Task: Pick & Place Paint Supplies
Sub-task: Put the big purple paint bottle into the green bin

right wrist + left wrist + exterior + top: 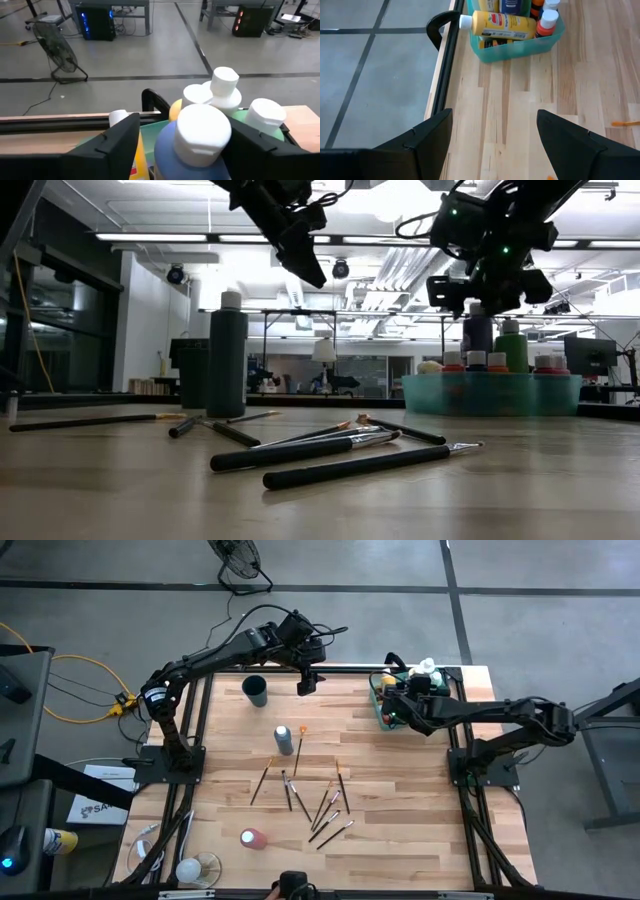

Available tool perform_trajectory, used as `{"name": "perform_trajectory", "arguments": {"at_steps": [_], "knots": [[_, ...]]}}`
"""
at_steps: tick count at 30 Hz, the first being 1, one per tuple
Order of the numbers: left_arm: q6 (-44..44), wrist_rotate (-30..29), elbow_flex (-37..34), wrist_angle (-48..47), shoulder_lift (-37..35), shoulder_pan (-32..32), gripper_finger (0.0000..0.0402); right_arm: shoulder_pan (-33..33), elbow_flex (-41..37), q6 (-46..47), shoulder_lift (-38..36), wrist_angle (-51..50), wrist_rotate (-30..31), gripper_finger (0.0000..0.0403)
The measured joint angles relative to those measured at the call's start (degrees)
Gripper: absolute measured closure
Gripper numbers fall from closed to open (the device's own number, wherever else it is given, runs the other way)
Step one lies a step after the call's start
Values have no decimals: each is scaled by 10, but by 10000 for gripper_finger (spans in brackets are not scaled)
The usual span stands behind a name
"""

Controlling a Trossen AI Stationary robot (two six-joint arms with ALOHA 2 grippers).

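The green tray (378,720) stands at the table's far right with several capped bottles in it. My right gripper (185,142) is open over the tray. Its fingers stand on either side of an upright blue bottle with a white cap (167,150), and a gap shows on one side. My left gripper (494,115) hangs open and empty above the far middle of the table (307,683). A dark bottle (283,738) stands on the table. A pink bottle (252,838) stands upright near the front. Several brushes (315,802) lie flat mid-table.
A dark round cup (256,690) stands at the far left, close to my left gripper. A yellow bottle (502,25) lies along the tray's left side. The black table frame (445,60) runs along the far edge. Bare wood lies between the tray and the brushes.
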Motion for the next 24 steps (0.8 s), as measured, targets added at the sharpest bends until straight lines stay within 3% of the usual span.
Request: {"name": "perform_trajectory", "arguments": {"at_steps": [9,24], "knots": [[0,0,0,-8,0,0,119,0,1,-52,-25,5,-34,168],[-4,-1,0,-17,0,0,119,0,1,-150,-136,6,-26,170]]}}
